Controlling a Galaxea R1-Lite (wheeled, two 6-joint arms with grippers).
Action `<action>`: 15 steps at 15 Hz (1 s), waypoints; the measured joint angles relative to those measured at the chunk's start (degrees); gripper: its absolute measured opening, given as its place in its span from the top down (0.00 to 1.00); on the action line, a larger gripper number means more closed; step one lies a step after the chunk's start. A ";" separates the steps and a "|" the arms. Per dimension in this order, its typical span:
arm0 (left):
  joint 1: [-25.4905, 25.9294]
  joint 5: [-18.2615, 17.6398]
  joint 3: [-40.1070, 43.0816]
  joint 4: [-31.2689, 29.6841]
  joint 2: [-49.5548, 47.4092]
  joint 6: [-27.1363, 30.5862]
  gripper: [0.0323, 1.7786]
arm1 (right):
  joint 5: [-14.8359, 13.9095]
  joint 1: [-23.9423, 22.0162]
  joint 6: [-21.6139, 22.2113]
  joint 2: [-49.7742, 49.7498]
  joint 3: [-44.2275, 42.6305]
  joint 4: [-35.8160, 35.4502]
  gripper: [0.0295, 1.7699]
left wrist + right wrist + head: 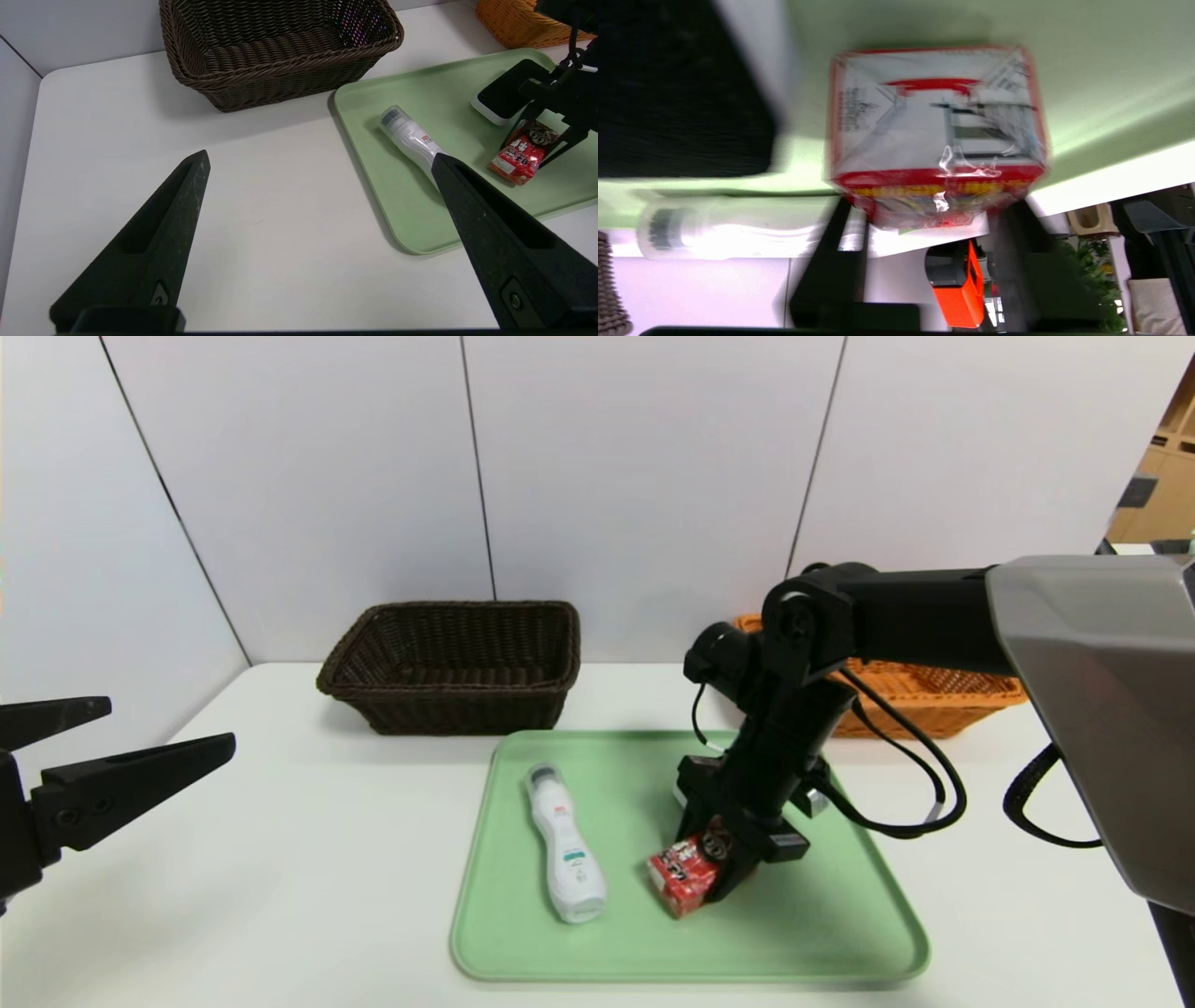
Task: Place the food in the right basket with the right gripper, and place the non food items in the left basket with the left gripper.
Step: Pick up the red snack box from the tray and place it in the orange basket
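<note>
The right gripper [717, 861] clasps the red package [683, 872] across its sides, probably for secure lifting; the left gripper [322, 158] waits open beside the tray [411, 247].

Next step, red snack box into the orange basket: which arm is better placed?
Right, I'd say. The right gripper is shut on the red snack box, on the orange basket's side. The left gripper stands open off the tray's left side.
</note>
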 joint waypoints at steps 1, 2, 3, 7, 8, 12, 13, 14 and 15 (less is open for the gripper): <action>0.00 0.01 0.02 0.05 -0.02 -0.02 0.05 | 0.04 0.11 -1.02 -0.22 -0.01 0.98 0.77; 0.00 0.01 0.07 0.07 -0.06 0.00 0.05 | 0.06 0.22 -1.93 -0.57 0.05 2.02 0.77; 0.00 0.01 0.16 0.07 -0.06 -0.07 0.05 | 0.15 0.39 -2.29 -1.18 0.05 2.44 0.77; 0.01 0.04 0.20 0.11 -0.11 -0.05 0.05 | 1.44 3.61 -2.49 -5.42 0.49 4.23 0.77; 0.01 0.01 0.20 0.13 -0.11 -0.07 0.05 | 1.63 4.60 -2.60 -6.61 0.60 4.28 0.77; 0.01 0.11 0.55 0.71 -0.55 -0.09 0.05 | 0.43 6.91 -3.97 -12.68 0.71 4.36 0.77; 0.01 0.09 0.57 1.21 -0.69 -0.07 0.05 | -0.43 6.42 -4.67 -14.36 0.55 4.33 0.77; 0.01 0.11 0.66 1.38 -0.79 -0.09 0.05 | -0.90 5.32 -5.27 -15.63 0.24 4.23 0.77; 0.01 0.09 0.79 1.43 -0.83 -0.05 0.05 | -1.18 3.77 -5.94 -16.84 -0.06 3.95 0.77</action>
